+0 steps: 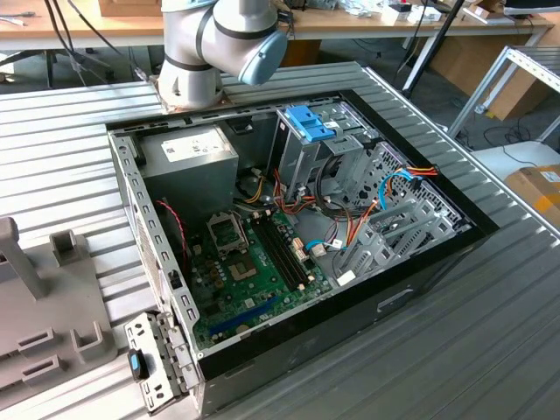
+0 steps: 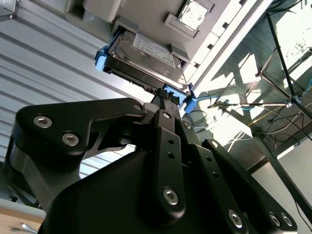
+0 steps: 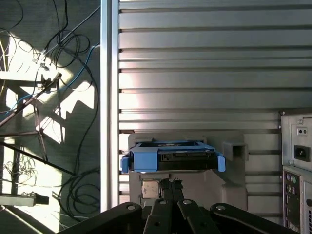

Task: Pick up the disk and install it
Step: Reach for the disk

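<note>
Pincer of black linked bars, seen in both wrist views, with its shut tip in the air above the disk. It is not clamped on the disk. The disk stands on its long edge in a shallow grey holder. Its labelled face shows in the second wrist view. The edge that faces the pincer is mostly black, with blue towards one end, and blue tabs project at both ends. The holder rests on the ribbed metal counter, just beside the counter's outer border. Beyond that border, tangled cables lie on the sunlit floor. The rear panel of the computer case stands near the holder on the same counter.

In the exterior view the robot arm rises from its base at the far side of the open computer case. Inside the case are a green motherboard, a grey power supply and a tall grey drive cage topped by a blue latch. A grey slotted fixture sits on the counter at the exterior view's left, apart from the case.
</note>
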You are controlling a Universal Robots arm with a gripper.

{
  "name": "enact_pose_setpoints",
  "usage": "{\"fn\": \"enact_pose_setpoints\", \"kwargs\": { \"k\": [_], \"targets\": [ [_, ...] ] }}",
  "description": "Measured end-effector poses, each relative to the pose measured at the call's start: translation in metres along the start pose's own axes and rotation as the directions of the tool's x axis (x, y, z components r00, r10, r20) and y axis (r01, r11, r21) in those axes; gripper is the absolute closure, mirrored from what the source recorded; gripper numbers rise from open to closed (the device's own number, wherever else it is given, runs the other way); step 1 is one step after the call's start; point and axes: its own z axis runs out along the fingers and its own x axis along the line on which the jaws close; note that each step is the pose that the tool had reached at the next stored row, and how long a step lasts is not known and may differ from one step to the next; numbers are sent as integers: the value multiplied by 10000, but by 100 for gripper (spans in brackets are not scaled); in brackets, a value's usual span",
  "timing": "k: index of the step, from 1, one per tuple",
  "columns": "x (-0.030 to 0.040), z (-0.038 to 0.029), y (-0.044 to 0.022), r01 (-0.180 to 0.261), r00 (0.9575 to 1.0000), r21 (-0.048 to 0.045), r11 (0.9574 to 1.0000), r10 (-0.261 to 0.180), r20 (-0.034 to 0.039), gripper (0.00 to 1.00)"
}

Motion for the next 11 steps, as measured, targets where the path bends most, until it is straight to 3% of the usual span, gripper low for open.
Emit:
{"fn": "enact_pose_setpoints", "kwargs": {
  "k": [4, 11],
  "targets": [
    [90, 3, -2, 2, 10000, 0, 10000, -2, -1, 89],
    [137, 4, -2, 2, 10000, 1, 10000, -2, -1, 89]
  ]
}}
